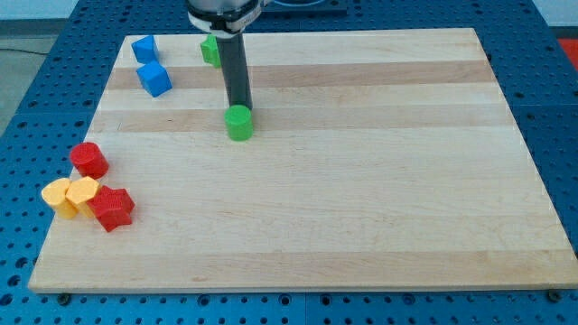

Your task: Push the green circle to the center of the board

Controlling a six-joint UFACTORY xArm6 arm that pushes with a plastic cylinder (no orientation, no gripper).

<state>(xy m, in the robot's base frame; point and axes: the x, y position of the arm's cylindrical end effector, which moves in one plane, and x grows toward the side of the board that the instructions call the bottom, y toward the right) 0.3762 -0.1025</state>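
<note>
The green circle (pixel 239 123) is a short green cylinder on the wooden board (pixel 361 181), left of the board's middle and above it. My dark rod comes down from the view's top, and my tip (pixel 238 106) stands right at the circle's upper edge, touching or nearly touching it. A second green block (pixel 210 51) sits near the board's top edge, partly hidden behind the rod; its shape is unclear.
Two blue blocks (pixel 144 49) (pixel 154 78) lie at the top left. At the left edge are a red cylinder (pixel 89 160), two yellow blocks (pixel 58 196) (pixel 83 192) and a red star-like block (pixel 112 208), bunched together.
</note>
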